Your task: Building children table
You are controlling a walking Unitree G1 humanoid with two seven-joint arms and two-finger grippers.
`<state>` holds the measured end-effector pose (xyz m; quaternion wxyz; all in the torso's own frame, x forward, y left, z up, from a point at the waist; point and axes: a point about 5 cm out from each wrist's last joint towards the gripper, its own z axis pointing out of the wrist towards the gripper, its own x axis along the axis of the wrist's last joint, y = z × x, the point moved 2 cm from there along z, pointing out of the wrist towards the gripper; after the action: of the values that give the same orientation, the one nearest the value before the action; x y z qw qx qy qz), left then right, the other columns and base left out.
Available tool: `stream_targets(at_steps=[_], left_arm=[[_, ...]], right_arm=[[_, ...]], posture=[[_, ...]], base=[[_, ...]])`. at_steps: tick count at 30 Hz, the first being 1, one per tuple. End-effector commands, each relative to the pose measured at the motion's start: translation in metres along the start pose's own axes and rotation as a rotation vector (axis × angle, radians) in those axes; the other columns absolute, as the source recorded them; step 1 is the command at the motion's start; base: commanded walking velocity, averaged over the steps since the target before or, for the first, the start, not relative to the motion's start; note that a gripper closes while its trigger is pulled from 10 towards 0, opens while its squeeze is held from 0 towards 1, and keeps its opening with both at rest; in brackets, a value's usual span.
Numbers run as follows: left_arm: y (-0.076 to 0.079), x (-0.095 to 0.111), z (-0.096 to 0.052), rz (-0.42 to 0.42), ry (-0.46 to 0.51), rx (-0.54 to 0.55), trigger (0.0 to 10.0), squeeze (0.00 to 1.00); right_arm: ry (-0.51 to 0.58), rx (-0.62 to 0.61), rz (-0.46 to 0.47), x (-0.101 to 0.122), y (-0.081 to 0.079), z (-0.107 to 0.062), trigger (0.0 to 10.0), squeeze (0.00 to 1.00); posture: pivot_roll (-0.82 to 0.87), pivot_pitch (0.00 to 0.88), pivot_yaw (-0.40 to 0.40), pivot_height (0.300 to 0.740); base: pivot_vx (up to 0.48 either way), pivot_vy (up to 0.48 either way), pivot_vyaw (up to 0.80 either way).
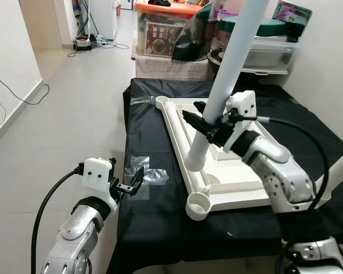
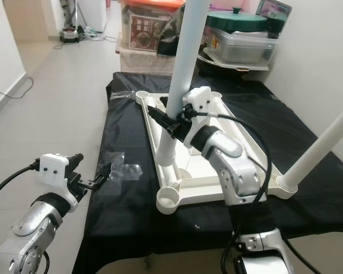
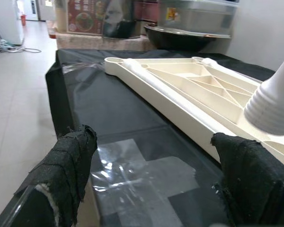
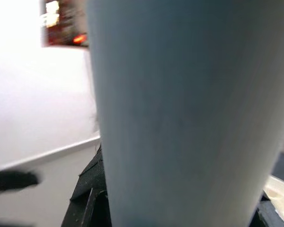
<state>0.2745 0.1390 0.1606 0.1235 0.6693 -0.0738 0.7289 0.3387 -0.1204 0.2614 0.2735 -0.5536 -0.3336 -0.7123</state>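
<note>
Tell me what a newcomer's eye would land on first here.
First, the tall pale table leg held at a slant above the upturned cream tabletop on the black-covered table, with the right pincer clamped around it. Next, the left pincer hovers open over the table's near left edge, above a patch of clear tape.

Even indoor daylight, sharp up top, soft and blown out at my right wrist

Both eye views are bright and crisp, with soft glare on the tape patch and the black desk cover. My left wrist view blurs my own fingers up close. My right wrist view is washed white, the table leg out of focus.
</note>
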Motion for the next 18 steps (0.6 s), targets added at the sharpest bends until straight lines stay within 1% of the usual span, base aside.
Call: stream_targets(at_steps=[1,4,6,8,10,11,12,14,15,16,18], left_arm=[[-0.003,-0.001,-0.002,0.008,-0.003,0.002,10.0,0.00],[-0.003,0.000,-0.002,0.008,-0.003,0.002,10.0,0.00],[-0.004,0.000,-0.002,0.005,-0.004,0.002,10.0,0.00],[-0.004,0.000,-0.002,0.005,-0.004,0.002,10.0,0.00],[-0.004,-0.001,-0.002,0.002,-0.008,0.001,10.0,0.00],[-0.004,-0.001,-0.002,0.002,-0.008,0.001,10.0,0.00],[-0.003,-0.002,-0.002,0.001,-0.010,-0.002,10.0,0.00],[-0.003,-0.002,-0.002,0.001,-0.010,-0.002,10.0,0.00],[-0.002,-0.002,-0.002,-0.001,-0.011,-0.005,10.0,0.00],[-0.002,-0.002,-0.002,-0.001,-0.011,-0.005,10.0,0.00],[-0.002,-0.002,-0.003,-0.002,-0.012,-0.006,10.0,0.00]], right_arm=[[-0.014,0.120,-0.021,0.001,-0.011,-0.003,10.0,0.00],[-0.027,0.148,-0.030,-0.001,-0.014,-0.005,10.0,0.00],[-0.061,0.216,-0.026,-0.004,-0.020,-0.009,10.0,0.00],[-0.061,0.216,-0.026,-0.004,-0.020,-0.009,10.0,0.00],[-0.097,0.297,-0.025,-0.010,-0.031,-0.016,10.0,0.00],[-0.097,0.297,-0.025,-0.010,-0.031,-0.016,10.0,0.00],[-0.120,0.324,-0.034,-0.016,-0.035,-0.018,10.0,0.00],[-0.120,0.324,-0.034,-0.016,-0.035,-0.018,10.0,0.00],[-0.135,0.336,-0.036,-0.021,-0.038,-0.020,10.0,0.00],[-0.135,0.336,-0.036,-0.021,-0.038,-0.020,10.0,0.00],[-0.172,0.334,-0.049,-0.030,-0.038,-0.023,10.0,0.00]], posture=[[0.09,0.000,-0.114,0.740],[0.09,0.000,-0.114,0.740],[0.09,0.000,-0.115,0.740],[0.09,0.000,-0.115,0.740],[0.09,0.000,-0.115,0.740],[0.09,0.000,-0.115,0.740],[0.09,0.000,-0.115,0.740],[0.09,0.000,-0.115,0.740],[0.08,0.000,-0.112,0.740],[0.08,0.000,-0.112,0.740],[0.09,0.000,-0.113,0.740]], base=[[0.000,0.000,0.00],[0.000,0.000,0.00],[0.000,0.000,0.00],[0.000,0.000,0.00],[0.000,0.000,0.00],[0.000,0.000,0.00],[0.000,0.000,0.00],[0.000,0.000,0.00],[0.000,0.000,0.00],[0.000,0.000,0.00],[0.000,0.000,0.00]])
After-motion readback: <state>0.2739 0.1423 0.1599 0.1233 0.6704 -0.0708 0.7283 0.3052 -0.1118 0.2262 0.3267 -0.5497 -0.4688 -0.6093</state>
